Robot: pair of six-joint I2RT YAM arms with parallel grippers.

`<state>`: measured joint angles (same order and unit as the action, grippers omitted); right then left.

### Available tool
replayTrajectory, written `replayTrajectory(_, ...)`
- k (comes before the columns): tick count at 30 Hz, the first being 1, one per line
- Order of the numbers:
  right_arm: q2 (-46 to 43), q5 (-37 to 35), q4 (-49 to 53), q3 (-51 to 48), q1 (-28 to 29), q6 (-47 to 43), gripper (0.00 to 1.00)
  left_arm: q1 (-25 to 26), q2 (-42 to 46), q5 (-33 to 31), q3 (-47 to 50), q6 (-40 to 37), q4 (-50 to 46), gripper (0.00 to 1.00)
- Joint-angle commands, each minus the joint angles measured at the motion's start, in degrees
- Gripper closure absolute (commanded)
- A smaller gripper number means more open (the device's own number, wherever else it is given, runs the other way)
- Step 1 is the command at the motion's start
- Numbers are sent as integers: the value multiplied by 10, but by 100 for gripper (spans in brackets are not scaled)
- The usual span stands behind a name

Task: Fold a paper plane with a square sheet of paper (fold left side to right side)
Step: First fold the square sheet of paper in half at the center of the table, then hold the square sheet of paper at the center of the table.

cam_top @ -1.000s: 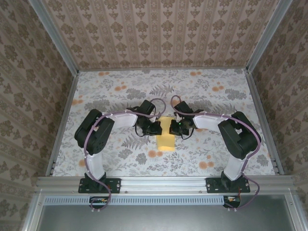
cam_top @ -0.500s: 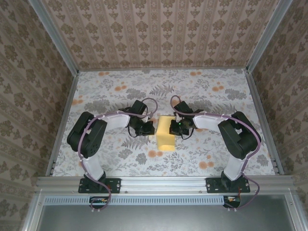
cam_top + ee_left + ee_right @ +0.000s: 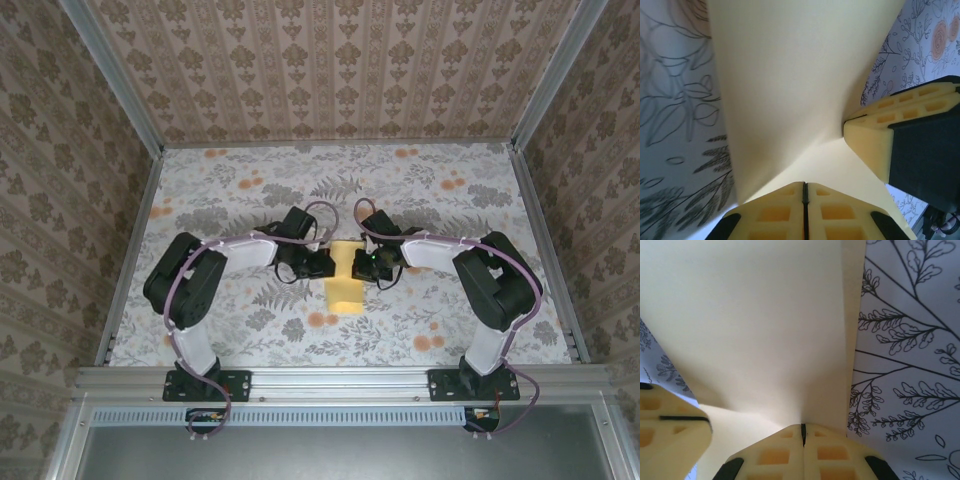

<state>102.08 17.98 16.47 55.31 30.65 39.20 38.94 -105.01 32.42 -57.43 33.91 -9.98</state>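
The square sheet of paper (image 3: pixel 346 290) lies yellow on the flowered table (image 3: pixel 230 190) between the two arms, folded into a narrow upright strip. My left gripper (image 3: pixel 325 265) is shut, its tips against the strip's left edge. My right gripper (image 3: pixel 360 264) is shut too, with its tips on the right edge. In the left wrist view my closed left gripper (image 3: pixel 804 186) rests on the paper (image 3: pixel 790 75), which rises in a curved flap ahead, with the right gripper's fingers (image 3: pixel 875 145) close by. In the right wrist view my right gripper (image 3: pixel 803 428) presses the paper (image 3: pixel 765 315) near its layered right edge.
Patterned walls and aluminium rails (image 3: pixel 135 240) close in the table on three sides. Orange flower prints (image 3: pixel 322 320) lie just in front of the paper. Both arm bases (image 3: pixel 205 382) sit at the near rail.
The left gripper drew back to the left and the paper showed wider; it has now come right again and the paper looks narrow. The right arm has stayed put.
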Motion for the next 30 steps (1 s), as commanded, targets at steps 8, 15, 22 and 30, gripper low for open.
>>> replayTrajectory(8, 29, -34, 62, -10, 5, -6, 99, 10, -28, 1, 2, 20, 19, 90)
replayTrajectory(15, 23, -26, 48, -11, 5, -9, 99, 12, -34, -12, 5, 12, -4, 90)
replayTrajectory(22, -11, 7, 8, -1, 0, -13, 99, 16, -40, -22, 7, 15, -14, 90)
replayTrajectory(30, -29, 21, -28, 19, -2, -13, 99, 18, -43, -28, 2, 14, -22, 90)
